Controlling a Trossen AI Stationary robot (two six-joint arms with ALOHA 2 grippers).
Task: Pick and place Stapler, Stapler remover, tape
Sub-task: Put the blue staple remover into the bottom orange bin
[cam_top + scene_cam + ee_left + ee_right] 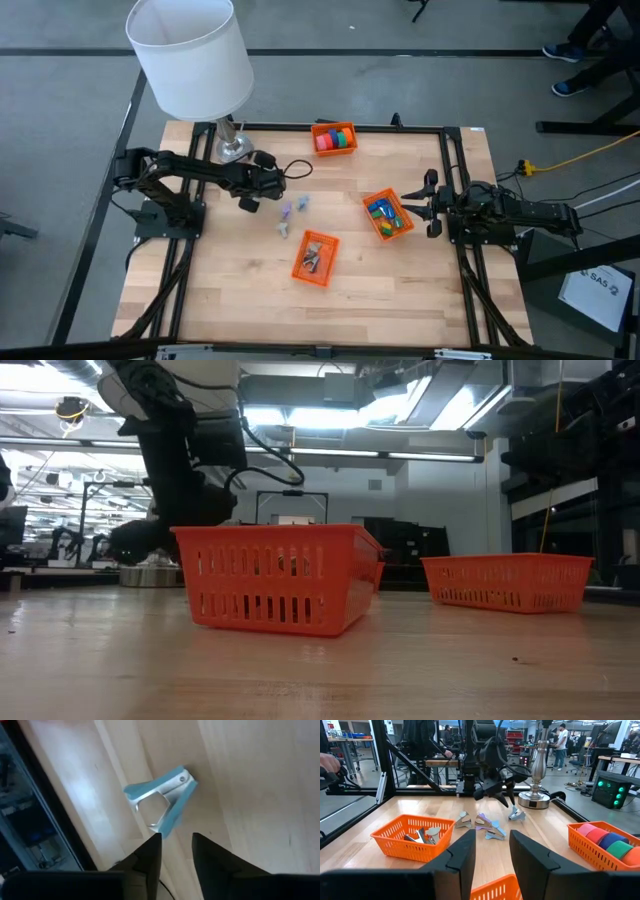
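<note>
Left claw hovers over blue staple remover lying on counter near lamp base, fingers parted, grasping nothing. Right claw waits beside orange basket, released, empty.

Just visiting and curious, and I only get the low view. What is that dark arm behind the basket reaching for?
Observer: A blue staple remover, lying just ahead of the left gripper. Its fingers are open and hold nothing.
Operator: What's inside the near basket?
Observer: The near basket holds more staple removers.
Operator: Where is the other arm?
Observer: The right gripper hangs beside the farther basket, not touching it.
</note>
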